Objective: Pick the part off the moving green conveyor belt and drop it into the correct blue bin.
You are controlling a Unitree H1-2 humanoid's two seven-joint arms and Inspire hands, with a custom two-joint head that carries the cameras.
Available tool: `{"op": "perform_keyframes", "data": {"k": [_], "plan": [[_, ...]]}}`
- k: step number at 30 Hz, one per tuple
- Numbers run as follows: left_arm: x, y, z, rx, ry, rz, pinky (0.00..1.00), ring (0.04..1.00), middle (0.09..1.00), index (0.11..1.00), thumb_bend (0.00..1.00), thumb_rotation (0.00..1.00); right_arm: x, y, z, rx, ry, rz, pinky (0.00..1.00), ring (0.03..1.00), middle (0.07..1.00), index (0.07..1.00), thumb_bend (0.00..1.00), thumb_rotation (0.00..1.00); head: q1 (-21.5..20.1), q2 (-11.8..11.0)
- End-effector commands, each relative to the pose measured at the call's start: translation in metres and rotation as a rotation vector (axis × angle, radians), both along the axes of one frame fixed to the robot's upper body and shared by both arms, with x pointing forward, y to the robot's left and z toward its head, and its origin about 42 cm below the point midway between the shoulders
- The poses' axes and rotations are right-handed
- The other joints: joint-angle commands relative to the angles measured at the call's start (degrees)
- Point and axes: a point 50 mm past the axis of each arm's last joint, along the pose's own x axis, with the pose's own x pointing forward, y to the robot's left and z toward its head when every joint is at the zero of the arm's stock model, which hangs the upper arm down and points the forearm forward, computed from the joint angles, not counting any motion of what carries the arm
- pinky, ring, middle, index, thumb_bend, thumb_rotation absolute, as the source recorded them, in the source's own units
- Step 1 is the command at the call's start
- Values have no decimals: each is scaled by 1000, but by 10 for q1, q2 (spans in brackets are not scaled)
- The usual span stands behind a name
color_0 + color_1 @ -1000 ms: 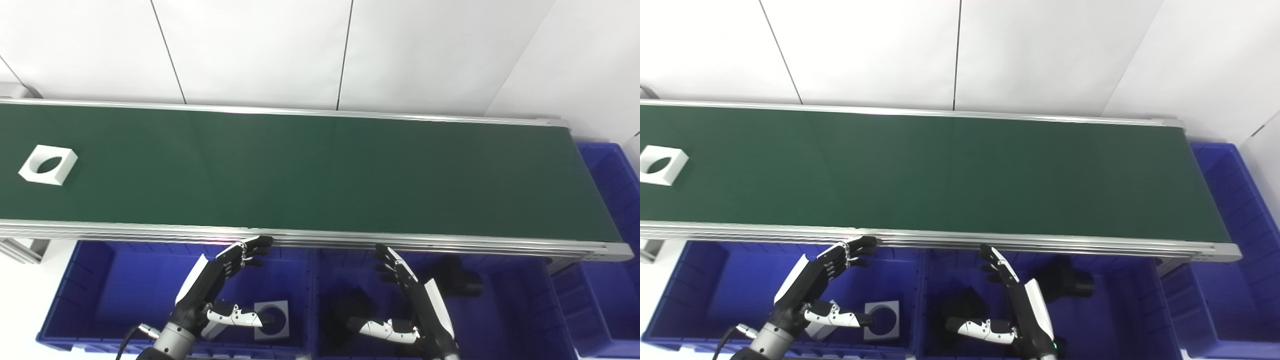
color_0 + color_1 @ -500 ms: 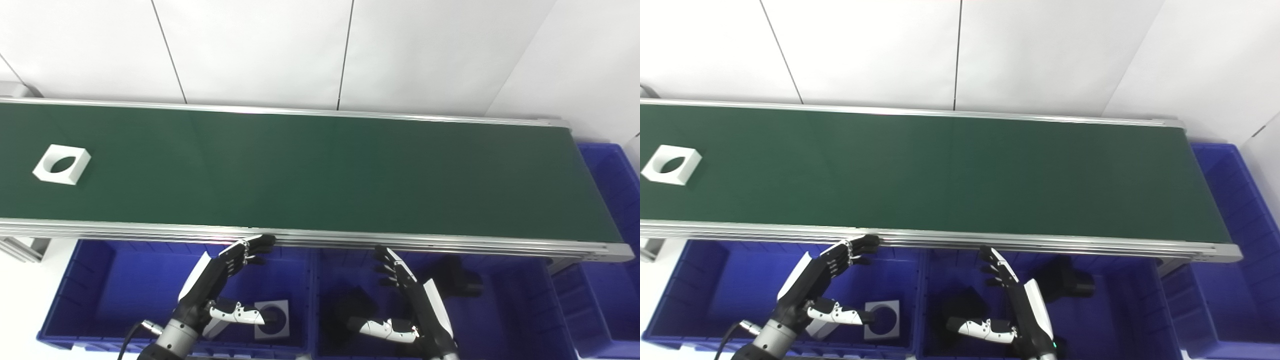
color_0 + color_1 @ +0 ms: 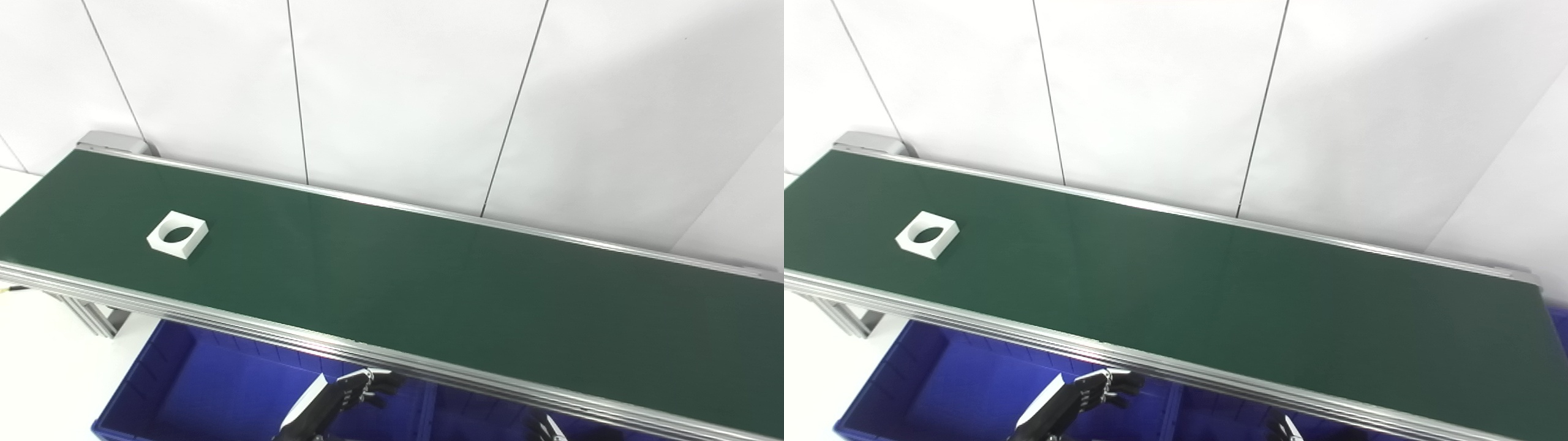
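Observation:
A white square part (image 3: 177, 234) with a round hole lies flat on the green conveyor belt (image 3: 429, 288), near the belt's left end. My left hand (image 3: 340, 401) sits below the belt's near rail, over a blue bin (image 3: 202, 392). Its fingers are apart and hold nothing, and its palm is cut off by the picture's bottom edge. Of my right hand (image 3: 545, 430), only stretched fingertips show at the bottom edge, under the rail, with nothing in them. Both hands are far to the right of the part.
The belt runs diagonally from upper left to lower right between aluminium rails, against a white panelled wall. A second blue bin (image 3: 471, 419) adjoins the first under the rail. The conveyor's metal leg (image 3: 92, 312) stands at the left on the white floor.
The camera has tilted up and turned left, so parts of the bins and most of both hands have dropped out of view. The white part has ridden rightward along the belt.

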Motion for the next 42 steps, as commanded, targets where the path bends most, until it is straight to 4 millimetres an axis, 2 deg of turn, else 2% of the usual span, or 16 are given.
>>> {"op": "perform_keyframes", "data": {"k": [1,3,6,11,13,16,18,22,25,27,29,33,37,40,42], "plan": [[9,1,10,-5,-79,-1,698,774,794,748,939,131,4,1,9,21,-70,13,768,815,882,929,818,258,0,-1],[9,1,9,-5,-76,-1,699,775,794,748,940,126,4,1,8,26,-73,11,778,818,881,929,820,258,2,-5],[9,1,9,1,-78,-3,701,777,794,747,938,137,4,0,7,22,-75,13,760,758,880,929,819,254,3,-6],[7,2,12,-22,-78,3,693,770,788,740,941,135,5,2,5,32,-73,6,798,760,877,927,823,233,9,-13],[7,3,14,-37,-81,7,691,764,783,738,947,124,5,3,5,39,-71,7,786,718,882,928,819,221,11,-14],[7,5,19,-54,-92,8,685,754,772,734,959,115,6,4,4,46,-70,6,748,749,883,924,818,214,11,-15],[9,10,29,-62,-125,5,681,745,765,729,974,122,7,6,4,36,-70,7,760,773,880,921,818,221,11,-15],[17,22,54,-71,-212,-2,672,732,762,726,988,134,9,9,6,36,-69,7,718,725,880,923,820,232,7,-11],[23,31,68,-66,-262,-9,665,732,770,730,977,136,11,9,4,24,-84,12,756,802,873,918,820,235,5,-12],[35,38,75,-56,-292,-8,662,727,763,726,984,136,12,10,4,20,-87,14,787,827,871,919,823,247,1,-12],[46,48,81,-29,-320,-18,665,730,764,733,983,138,13,10,4,24,-83,13,779,827,876,924,830,266,-2,-12],[56,60,95,31,-376,-31,699,766,795,757,957,156,14,10,3,30,-85,13,796,843,875,925,832,292,-6,-12],[68,66,108,84,-438,-28,743,794,812,777,917,154,15,9,1,30,-86,9,763,799,873,920,838,292,20,-21],[82,68,121,130,-491,-32,767,811,820,786,892,127,16,6,0,10,-88,18,794,822,868,922,824,302,27,-25],[91,71,130,180,-521,-34,785,819,824,792,883,144,17,6,-1,16,-87,17,823,841,870,921,821,281,30,-27]]}}
